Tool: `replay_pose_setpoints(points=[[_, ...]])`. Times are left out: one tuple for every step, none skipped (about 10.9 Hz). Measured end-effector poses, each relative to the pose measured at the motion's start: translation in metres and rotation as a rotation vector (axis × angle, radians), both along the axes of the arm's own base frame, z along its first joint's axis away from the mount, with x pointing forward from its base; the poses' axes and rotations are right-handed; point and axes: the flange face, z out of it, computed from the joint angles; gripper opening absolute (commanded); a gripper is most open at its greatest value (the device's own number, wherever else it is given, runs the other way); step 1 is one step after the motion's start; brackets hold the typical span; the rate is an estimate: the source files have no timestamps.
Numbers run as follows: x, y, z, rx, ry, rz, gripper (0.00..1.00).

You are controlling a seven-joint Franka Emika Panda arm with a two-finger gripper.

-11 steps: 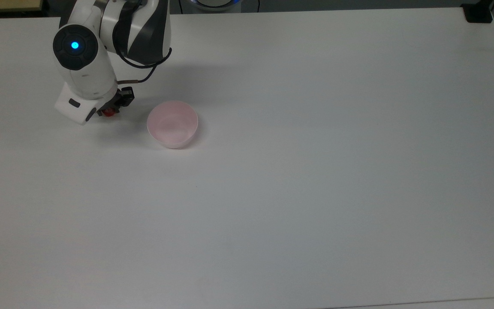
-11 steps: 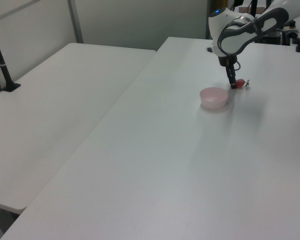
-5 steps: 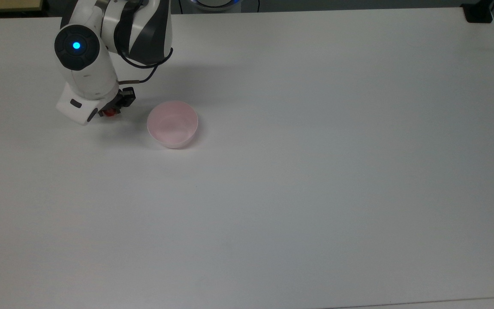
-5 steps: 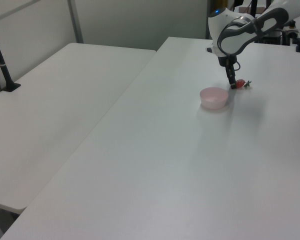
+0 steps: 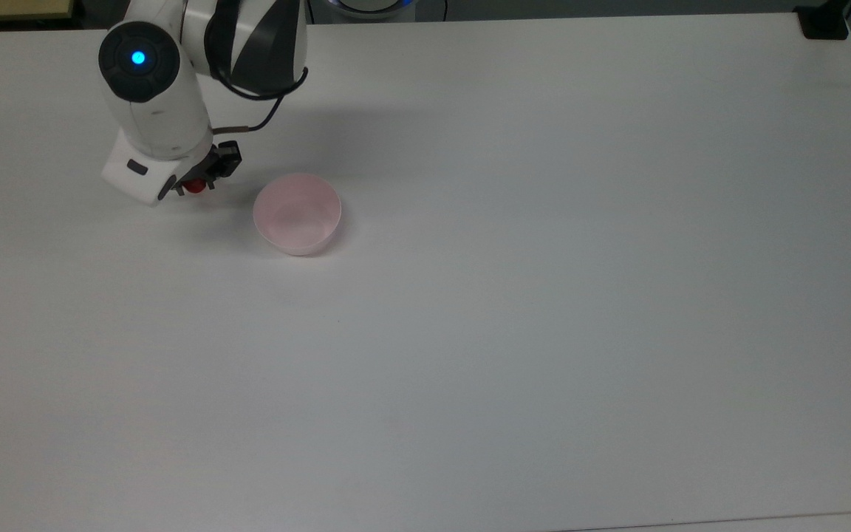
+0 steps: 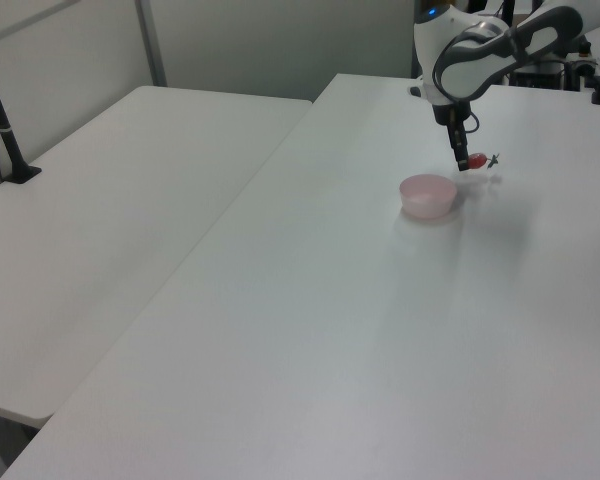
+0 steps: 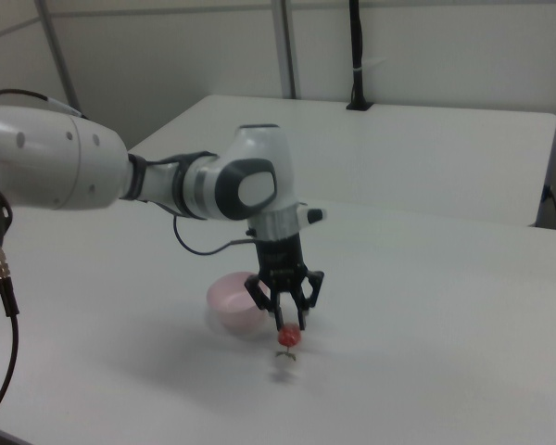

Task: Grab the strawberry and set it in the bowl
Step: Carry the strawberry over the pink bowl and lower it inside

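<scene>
My gripper [image 7: 286,326] is shut on the red strawberry [image 7: 286,335] and holds it in the air just above the white table, green cap hanging down. In the top view the strawberry [image 5: 193,186] peeks out from under the gripper [image 5: 196,182], to the left of the pale pink bowl [image 5: 297,213]. In the left view the strawberry [image 6: 477,160] hangs at the gripper [image 6: 467,163], just beyond the bowl [image 6: 427,194] and to its right. In the right view the bowl [image 7: 234,304] stands left of the fruit with nothing in it.
The white table [image 5: 544,295] stretches wide to the top view's right and bottom. A second white table [image 6: 110,220] adjoins on the left view's left, with a black clamp post [image 6: 5,130]. A black object [image 5: 824,22] sits at the top view's far right corner.
The gripper has risen with the strawberry in it, lifting the fruit off the table. The bowl has not moved.
</scene>
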Motion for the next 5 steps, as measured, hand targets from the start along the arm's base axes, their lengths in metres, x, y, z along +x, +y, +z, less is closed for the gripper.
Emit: replay_pose_setpoints(points=[[0.001,0.010,0.012,0.006,0.002,0.011,0.34],[0.002,0.019,0.025,0.013,-0.005,0.018,0.34],[0.003,0.028,0.037,0.032,-0.023,0.019,0.34],[0.005,0.039,0.047,0.053,-0.044,0.023,0.34],[0.009,0.052,0.055,0.060,-0.065,0.014,0.34]])
